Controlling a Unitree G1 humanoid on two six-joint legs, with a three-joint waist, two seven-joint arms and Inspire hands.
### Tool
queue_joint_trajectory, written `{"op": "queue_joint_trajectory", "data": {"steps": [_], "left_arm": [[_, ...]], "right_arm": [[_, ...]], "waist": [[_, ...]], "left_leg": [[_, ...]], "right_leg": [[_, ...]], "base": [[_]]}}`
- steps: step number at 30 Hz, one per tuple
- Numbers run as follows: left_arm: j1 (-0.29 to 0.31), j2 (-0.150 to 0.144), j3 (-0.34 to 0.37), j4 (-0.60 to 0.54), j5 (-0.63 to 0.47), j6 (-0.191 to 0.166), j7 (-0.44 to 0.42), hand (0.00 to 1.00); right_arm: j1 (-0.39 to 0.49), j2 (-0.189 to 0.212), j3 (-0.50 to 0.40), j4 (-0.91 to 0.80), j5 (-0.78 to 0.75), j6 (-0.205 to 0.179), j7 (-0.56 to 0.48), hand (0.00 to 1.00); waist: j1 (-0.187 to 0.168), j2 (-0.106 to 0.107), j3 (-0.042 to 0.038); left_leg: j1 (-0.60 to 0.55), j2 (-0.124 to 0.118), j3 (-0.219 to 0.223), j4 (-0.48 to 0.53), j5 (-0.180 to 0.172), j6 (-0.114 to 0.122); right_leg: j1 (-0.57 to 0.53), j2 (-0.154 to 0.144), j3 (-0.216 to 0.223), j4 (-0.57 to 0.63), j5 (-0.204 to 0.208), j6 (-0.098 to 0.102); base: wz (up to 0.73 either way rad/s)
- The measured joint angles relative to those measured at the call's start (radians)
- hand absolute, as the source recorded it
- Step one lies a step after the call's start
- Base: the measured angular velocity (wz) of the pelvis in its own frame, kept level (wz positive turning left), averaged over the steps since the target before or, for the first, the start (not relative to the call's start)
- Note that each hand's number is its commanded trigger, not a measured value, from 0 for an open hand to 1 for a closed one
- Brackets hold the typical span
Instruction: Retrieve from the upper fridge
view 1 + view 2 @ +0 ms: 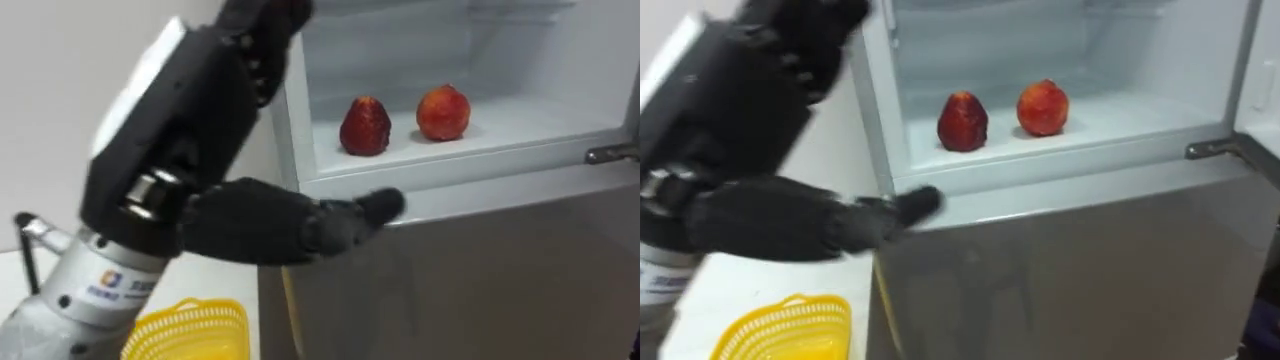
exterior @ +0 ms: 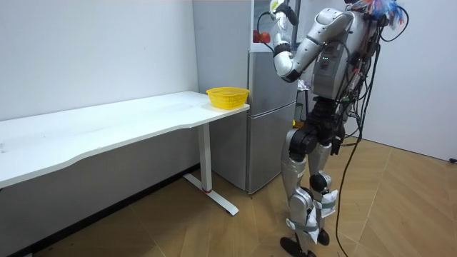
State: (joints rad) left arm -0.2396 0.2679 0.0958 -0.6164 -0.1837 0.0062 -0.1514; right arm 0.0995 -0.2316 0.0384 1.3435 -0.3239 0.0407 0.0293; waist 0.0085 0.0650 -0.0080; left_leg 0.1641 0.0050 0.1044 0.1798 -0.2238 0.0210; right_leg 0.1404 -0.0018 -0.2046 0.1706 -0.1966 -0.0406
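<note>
Reaching right into the grey metal fridge [image 1: 450, 280], the black left hand [image 1: 200, 150], open and empty, should squarely cup the dark red strawberry-like fruit [image 1: 365, 127] on the white shelf [image 1: 520, 120].

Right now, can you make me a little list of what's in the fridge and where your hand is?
fridge: grey fridge, upper compartment open
on the shelf: dark red strawberry-shaped fruit; rounder red-orange fruit to its right, not touching it
left hand: raised by the fridge's left edge, outside the compartment, touching neither fruit
basket: yellow plastic mesh basket on the white table beside the fridge
robot: standing in front of the fridge
</note>
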Motion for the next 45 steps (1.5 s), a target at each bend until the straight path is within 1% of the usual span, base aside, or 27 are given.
{"op": "queue_joint_trajectory", "data": {"steps": [1, 2, 4, 7, 9, 10, 12, 13, 15, 16, 18, 20, 21, 22, 24, 25, 27, 28, 29, 32, 33, 34, 36, 37, 39, 43, 45], "left_arm": [[0.016, 0.003, 0.021, 0.000, 0.005, 0.000, 0.015, 0.00], [0.042, 0.009, 0.065, 0.000, 0.014, 0.000, 0.039, 0.00], [0.088, 0.038, 0.168, 0.000, 0.021, -0.002, 0.095, 0.00], [0.109, 0.039, 0.262, 0.000, 0.021, -0.017, 0.173, 0.00], [0.159, 0.038, 0.345, 0.002, 0.028, -0.053, 0.270, 0.00], [0.175, 0.038, 0.363, 0.004, 0.037, -0.058, 0.292, 0.00], [0.241, 0.039, 0.420, 0.029, 0.039, -0.073, 0.366, 0.00], [0.256, 0.038, 0.431, 0.040, 0.039, -0.077, 0.383, 0.00], [0.326, 0.036, 0.468, 0.091, 0.037, -0.085, 0.468, 0.00], [0.343, 0.033, 0.475, 0.103, 0.037, -0.085, 0.488, 0.00], [0.403, 0.009, 0.500, 0.150, 0.038, -0.085, 0.555, 0.00], [0.435, 0.006, 0.512, 0.182, 0.015, -0.086, 0.595, 0.00], [0.461, 0.004, 0.519, 0.217, 0.015, -0.100, 0.618, 0.00], [0.475, 0.000, 0.522, 0.239, 0.015, -0.102, 0.627, 0.00], [0.512, -0.044, 0.522, 0.353, 0.005, -0.102, 0.651, 0.00], [0.524, -0.057, 0.519, 0.382, -0.009, -0.099, 0.653, 0.00], [0.559, -0.087, 0.477, 0.511, -0.063, -0.089, 0.666, 0.00], [0.564, -0.093, 0.464, 0.551, -0.067, -0.088, 0.667, 0.00], [0.571, -0.105, 0.439, 0.629, -0.067, -0.081, 0.668, 0.00], [0.581, -0.134, 0.367, 0.815, -0.071, -0.054, 0.664, 0.00], [0.580, -0.133, 0.326, 0.920, -0.075, -0.055, 0.655, 0.00], [0.577, -0.132, 0.305, 0.984, -0.079, -0.055, 0.642, 0.00], [0.573, -0.137, 0.236, 1.178, -0.116, -0.027, 0.593, 0.00], [0.573, -0.137, 0.224, 1.215, -0.120, -0.024, 0.580, 0.00], [0.568, -0.139, 0.187, 1.358, -0.122, -0.018, 0.534, 0.00], [0.567, -0.135, 0.154, 1.510, -0.091, -0.011, 0.475, 0.00], [0.561, -0.133, 0.129, 1.568, -0.088, 0.007, 0.439, 0.00]], "right_arm": [[0.005, 0.000, -0.002, 0.000, 0.000, 0.001, -0.004, 0.00], [0.016, 0.000, -0.005, -0.001, 0.000, 0.002, -0.013, 0.00], [0.034, 0.000, -0.039, -0.004, -0.001, 0.001, -0.033, 0.00], [0.058, 0.000, -0.064, -0.018, -0.001, -0.001, -0.042, 0.00], [0.064, 0.000, -0.079, -0.025, -0.001, -0.005, -0.047, 0.00], [0.063, 0.000, -0.083, -0.025, -0.001, -0.006, -0.052, 0.00], [0.071, 0.001, -0.103, -0.030, -0.001, -0.009, -0.066, 0.00], [0.077, 0.001, -0.105, -0.035, -0.001, -0.009, -0.069, 0.00], [0.091, 0.001, -0.110, -0.056, 0.004, -0.008, -0.075, 0.00], [0.096, 0.002, -0.110, -0.060, 0.002, -0.007, -0.076, 0.00], [0.113, 0.006, -0.112, -0.073, -0.020, -0.003, -0.083, 0.00], [0.120, 0.009, -0.112, -0.084, -0.019, 0.004, -0.077, 0.00], [0.124, 0.009, -0.112, -0.092, -0.015, 0.005, -0.071, 0.00], [0.124, 0.008, -0.115, -0.103, -0.015, 0.005, -0.067, 0.00], [0.131, 0.009, -0.139, -0.120, -0.018, 0.005, -0.058, 0.00], [0.128, 0.009, -0.139, -0.121, -0.017, 0.006, -0.058, 0.00], [0.128, 0.015, -0.139, -0.132, -0.013, 0.021, -0.051, 0.00], [0.128, 0.019, -0.139, -0.134, -0.013, 0.026, -0.048, 0.00], [0.129, 0.027, -0.141, -0.134, -0.013, 0.030, -0.048, 0.00], [0.122, 0.038, -0.142, -0.149, -0.019, 0.048, -0.031, 0.00], [0.122, 0.038, -0.142, -0.148, -0.037, 0.048, -0.021, 0.00], [0.121, 0.038, -0.142, -0.144, -0.041, 0.048, -0.017, 0.00], [0.114, 0.042, -0.141, -0.141, -0.039, 0.048, -0.009, 0.00], [0.115, 0.046, -0.141, -0.139, -0.039, 0.048, -0.004, 0.00], [0.108, 0.047, -0.142, -0.134, -0.039, 0.048, 0.006, 0.00], [0.107, 0.047, -0.141, -0.131, -0.034, 0.050, 0.006, 0.00], [0.106, 0.046, -0.132, -0.122, -0.017, 0.051, 0.007, 0.00]], "waist": [[0.005, -0.001, 0.0003], [0.022, -0.001, 0.0006], [0.048, 0.003, 0.0013], [0.072, 0.004, 0.0017], [0.082, 0.004, 0.0029], [0.083, 0.005, 0.0033], [0.083, 0.006, 0.0102], [0.083, 0.006, 0.0103], [0.085, 0.006, 0.0110], [0.088, 0.006, 0.0111], [0.101, 0.006, 0.0111], [0.108, 0.001, 0.0109], [0.108, -0.001, 0.0107], [0.108, -0.001, 0.0106], [0.109, -0.001, 0.0107], [0.108, -0.001, 0.0107], [0.104, -0.013, 0.0093], [0.104, -0.017, 0.0091], [0.105, -0.020, 0.0095], [0.103, -0.035, 0.0044], [0.100, -0.043, 0.0042], [0.098, -0.041, 0.0028], [0.077, -0.048, 0.0031], [0.075, -0.051, 0.0033], [0.070, -0.054, 0.0038], [0.048, -0.057, 0.0080], [0.033, -0.054, 0.0101]], "left_leg": [[0.000, 0.000, -0.001, 0.000, 0.000, 0.000], [-0.002, 0.001, -0.004, 0.001, 0.000, 0.000], [-0.004, 0.001, -0.015, 0.002, 0.000, 0.000], [-0.003, -0.001, -0.027, 0.000, 0.000, 0.000], [-0.002, -0.001, -0.034, 0.000, 0.000, 0.000], [-0.003, -0.002, -0.038, -0.001, 0.000, 0.000], [0.001, -0.006, -0.051, -0.001, 0.000, 0.000], [0.001, -0.010, -0.054, -0.001, 0.000, 0.000], [0.002, -0.013, -0.063, -0.001, 0.000, 0.000], [0.002, -0.013, -0.063, -0.001, 0.000, 0.000], [-0.004, -0.015, -0.062, 0.000, 0.000, 0.000], [-0.011, -0.016, -0.061, 0.000, 0.000, 0.000], [-0.010, -0.016, -0.056, -0.001, 0.000, 0.000], [-0.009, -0.017, -0.059, -0.001, 0.000, 0.000], [-0.006, -0.018, -0.066, -0.001, 0.000, 0.000], [-0.006, -0.018, -0.066, -0.001, 0.000, 0.000], [-0.007, -0.018, -0.071, -0.001, 0.000, 0.000], [-0.008, -0.018, -0.074, -0.001, 0.000, 0.000], [-0.011, -0.018, -0.076, -0.001, 0.000, 0.000], [-0.011, -0.018, -0.077, -0.001, 0.000, 0.000], [-0.012, -0.017, -0.078, -0.001, 0.000, 0.000], [-0.012, -0.017, -0.077, -0.001, 0.000, 0.001], [-0.011, -0.017, -0.077, -0.001, -0.002, 0.003], [-0.010, -0.017, -0.078, -0.002, -0.002, 0.004], [0.004, -0.015, -0.077, -0.019, -0.004, 0.005], [0.005, -0.013, -0.074, -0.020, -0.004, 0.006], [0.003, -0.013, -0.077, -0.019, -0.004, 0.006]], "right_leg": [[0.001, 0.000, -0.002, 0.000, 0.000, 0.000], [0.002, 0.000, -0.006, -0.001, -0.001, -0.001], [0.001, 0.000, -0.006, -0.005, -0.001, -0.001], [0.004, -0.001, -0.011, -0.004, -0.002, 0.001], [0.007, -0.002, -0.016, -0.004, -0.003, 0.002], [0.007, -0.003, -0.017, -0.004, -0.004, 0.003], [0.021, -0.005, -0.031, -0.018, -0.004, 0.004], [0.022, -0.006, -0.034, -0.019, -0.005, 0.005], [0.027, -0.008, -0.044, -0.018, -0.007, 0.007], [0.027, -0.008, -0.045, -0.018, -0.007, 0.007], [0.021, -0.010, -0.045, -0.017, -0.010, 0.009], [0.016, -0.011, -0.044, -0.017, -0.010, 0.009], [0.015, -0.012, -0.044, -0.015, -0.011, 0.010], [0.016, -0.012, -0.045, -0.015, -0.011, 0.011], [0.016, -0.015, -0.047, -0.016, -0.012, 0.012], [0.016, -0.015, -0.046, -0.015, -0.012, 0.012], [0.017, -0.014, -0.047, -0.016, -0.012, 0.012], [0.017, -0.014, -0.048, -0.017, -0.012, 0.012], [0.017, -0.013, -0.049, -0.017, -0.012, 0.012], [0.017, -0.014, -0.049, -0.008, -0.012, 0.012], [0.020, -0.015, -0.050, -0.007, -0.012, 0.012], [0.020, -0.016, -0.049, -0.006, -0.013, 0.013], [0.017, -0.017, -0.049, -0.001, -0.014, 0.014], [0.018, -0.016, -0.049, -0.001, -0.014, 0.014], [0.019, -0.014, -0.041, 0.000, -0.014, 0.014], [0.019, -0.015, -0.040, 0.002, -0.014, 0.015], [0.020, -0.014, -0.040, 0.000, -0.014, 0.015]], "base": [[0.08], [0.08], [0.05], [0.08], [0.04], [0.10], [0.16], [0.21], [0.13], [0.04], [0.00], [0.00], [0.00], [0.00], [0.00], [-0.03], [0.02], [0.07], [0.04], [0.00], [0.00], [0.00], [0.00], [-0.04], [-0.08], [0.00], [0.03]]}}
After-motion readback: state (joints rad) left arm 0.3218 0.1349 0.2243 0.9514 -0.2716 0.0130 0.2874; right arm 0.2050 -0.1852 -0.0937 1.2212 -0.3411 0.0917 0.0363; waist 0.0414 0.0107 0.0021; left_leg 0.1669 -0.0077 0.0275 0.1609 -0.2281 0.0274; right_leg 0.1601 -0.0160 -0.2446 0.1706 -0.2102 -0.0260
